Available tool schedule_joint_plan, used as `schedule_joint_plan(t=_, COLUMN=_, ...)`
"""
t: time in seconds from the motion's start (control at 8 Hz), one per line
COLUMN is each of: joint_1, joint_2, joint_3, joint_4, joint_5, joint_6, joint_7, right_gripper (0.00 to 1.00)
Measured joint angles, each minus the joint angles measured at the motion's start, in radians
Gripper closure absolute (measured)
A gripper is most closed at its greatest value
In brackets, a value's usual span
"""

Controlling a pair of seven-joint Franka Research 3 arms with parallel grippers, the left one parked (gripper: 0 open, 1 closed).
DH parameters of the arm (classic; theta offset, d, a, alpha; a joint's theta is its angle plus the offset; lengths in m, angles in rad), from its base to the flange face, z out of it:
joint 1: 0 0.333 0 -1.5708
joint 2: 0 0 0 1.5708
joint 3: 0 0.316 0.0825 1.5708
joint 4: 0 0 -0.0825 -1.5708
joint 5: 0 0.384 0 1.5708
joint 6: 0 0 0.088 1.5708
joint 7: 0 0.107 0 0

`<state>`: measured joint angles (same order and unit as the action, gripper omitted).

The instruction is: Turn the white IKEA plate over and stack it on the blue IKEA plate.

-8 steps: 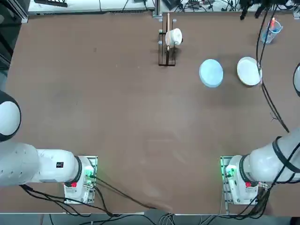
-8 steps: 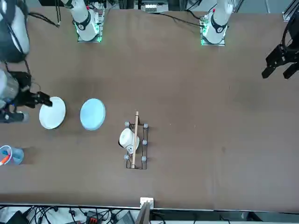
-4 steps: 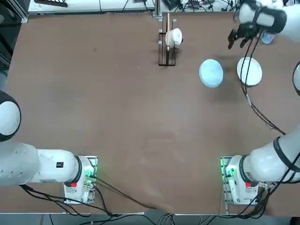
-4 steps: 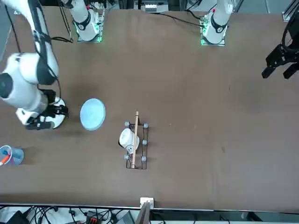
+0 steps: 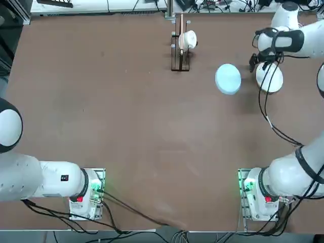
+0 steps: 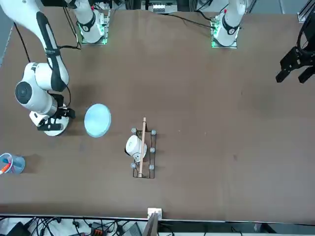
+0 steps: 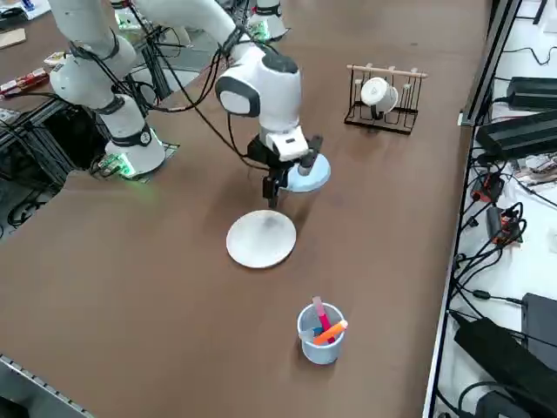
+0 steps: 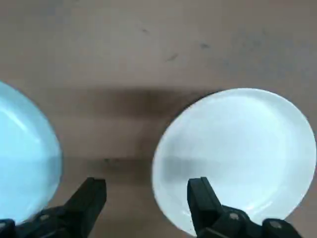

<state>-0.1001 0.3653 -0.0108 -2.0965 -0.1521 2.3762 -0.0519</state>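
Observation:
The white IKEA plate (image 7: pixel 260 239) lies flat near the table's right edge, beside the blue IKEA plate (image 5: pixel 228 78). A strip of bare table separates them. My right gripper (image 8: pixel 146 198) hangs open just above the table, over the white plate's edge (image 8: pixel 237 148) that faces the blue plate (image 8: pixel 25 158). One finger is above the white plate's rim, the other above the bare strip. Nothing is between the fingers. In the top view the wrist covers the far part of the white plate (image 5: pixel 270 81). In the front view only a sliver of it (image 6: pixel 53 131) shows under the gripper (image 6: pixel 58 119).
A wire rack holding a white cup (image 5: pixel 181 43) stands at the far side of the table, left of the plates. A clear cup with coloured pens (image 7: pixel 320 333) stands beyond the white plate near the table's corner. Black cables (image 5: pixel 266 109) hang from my right arm.
My right arm has swung in from the table's right side and come down over the white plate's inner edge. The gripper stayed open. Neither plate has moved.

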Motion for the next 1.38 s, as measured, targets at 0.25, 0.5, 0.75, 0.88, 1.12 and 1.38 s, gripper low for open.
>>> schedule_joint_plan(t=0.25, joint_1=-0.015, joint_2=0.044, joint_3=0.0, joint_4=0.0, joint_5=-0.009, joint_6=0.049, joint_7=0.0, right_gripper=0.02)
schedule_joint_plan(t=0.5, joint_1=-0.015, joint_2=0.072, joint_3=0.0, joint_4=0.001, joint_5=-0.009, joint_6=0.073, joint_7=0.0, right_gripper=0.16)
schedule_joint_plan(t=0.75, joint_1=-0.015, joint_2=0.076, joint_3=0.0, joint_4=0.001, joint_5=-0.018, joint_6=0.074, joint_7=0.0, right_gripper=0.47)
schedule_joint_plan(t=0.88, joint_1=-0.015, joint_2=0.077, joint_3=0.0, joint_4=0.001, joint_5=-0.032, joint_6=0.074, joint_7=0.0, right_gripper=0.67)
schedule_joint_plan(t=1.12, joint_1=-0.013, joint_2=0.077, joint_3=0.002, joint_4=0.005, joint_5=-0.046, joint_6=0.073, joint_7=-0.001, right_gripper=0.87)
schedule_joint_plan(t=1.38, joint_1=-0.011, joint_2=0.077, joint_3=0.006, joint_4=0.049, joint_5=-0.049, joint_6=-0.004, joint_7=-0.001, right_gripper=0.98)
